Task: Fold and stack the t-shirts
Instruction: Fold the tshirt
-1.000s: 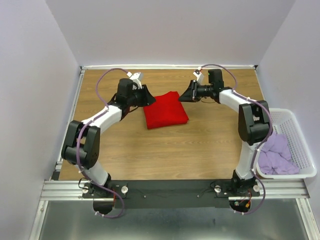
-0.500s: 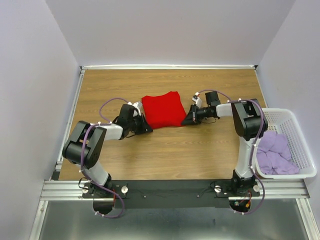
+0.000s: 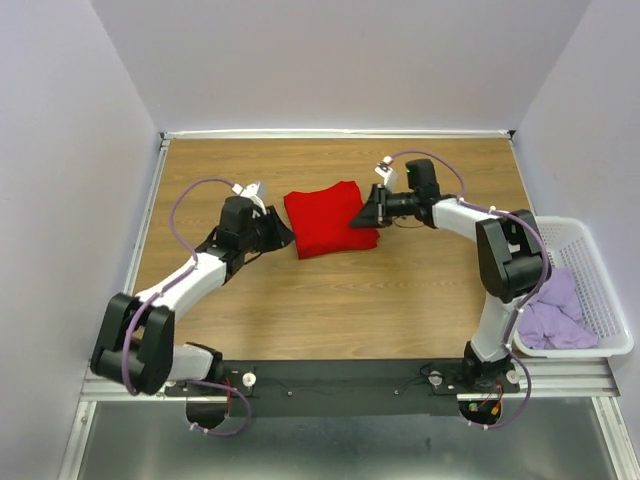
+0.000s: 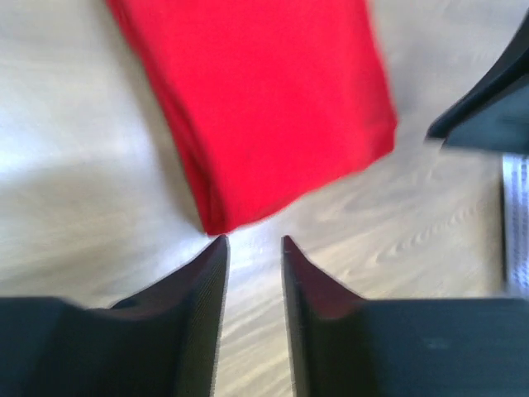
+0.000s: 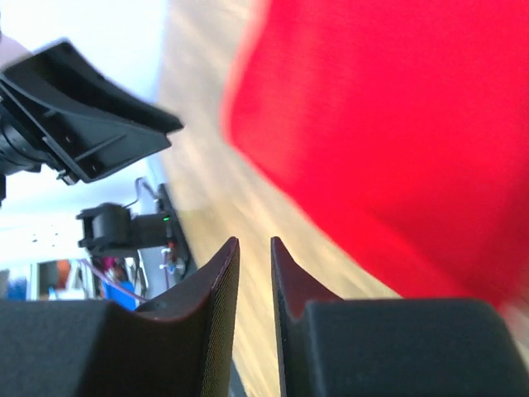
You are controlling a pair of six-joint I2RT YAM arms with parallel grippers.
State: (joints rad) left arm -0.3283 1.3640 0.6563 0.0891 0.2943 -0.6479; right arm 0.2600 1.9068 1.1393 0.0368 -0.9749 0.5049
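Note:
A bright red t-shirt lies folded into a rectangle on the wooden table. My left gripper sits just off the shirt's near-left corner. Its jaws are slightly apart over bare wood, with nothing between them. My right gripper hovers at the shirt's right edge, jaws narrowly apart and empty. The red t-shirt fills the upper part of the left wrist view. In the right wrist view the red t-shirt is blurred. Pale lilac t-shirts lie bunched in the basket.
A white lattice basket stands off the table's right edge beside the right arm. Purple walls close in the table at the back and on both sides. A black rail with the arm bases runs along the near edge.
Half a second ago both grippers were low at the shirt's near corners with jaws nearly shut. Both have since opened a little and pulled back from the cloth. The shirt stays flat.

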